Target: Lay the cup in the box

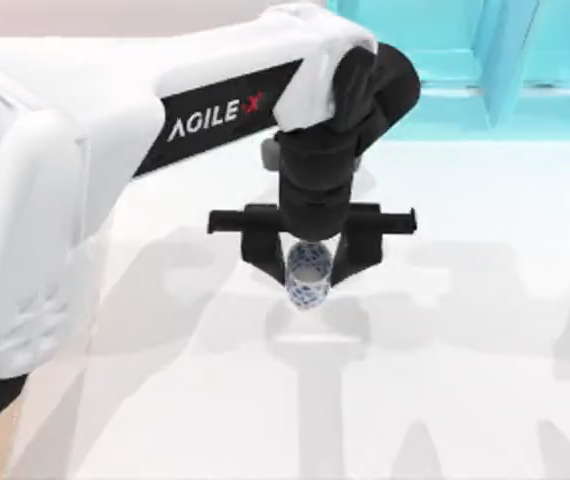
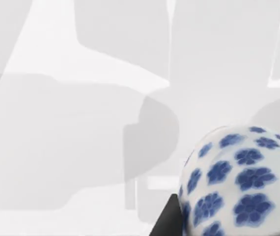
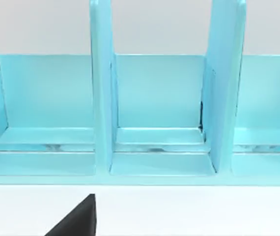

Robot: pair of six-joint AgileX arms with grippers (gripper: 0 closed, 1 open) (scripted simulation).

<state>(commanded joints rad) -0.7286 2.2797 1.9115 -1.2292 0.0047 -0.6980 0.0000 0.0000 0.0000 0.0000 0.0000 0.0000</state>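
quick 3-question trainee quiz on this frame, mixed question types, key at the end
1. True or false: the left hand has the cup between its fingers.
2. What is printed on the cup? A) red stripes B) blue flowers C) green dots
3. Fill in: the shelf at the far right of the table is coloured ____.

Key:
1. True. In the top view the cup sits between the two black fingers.
2. B. The left wrist view shows blue flowers on white.
3. Turquoise blue. The right wrist view shows its upright dividers.
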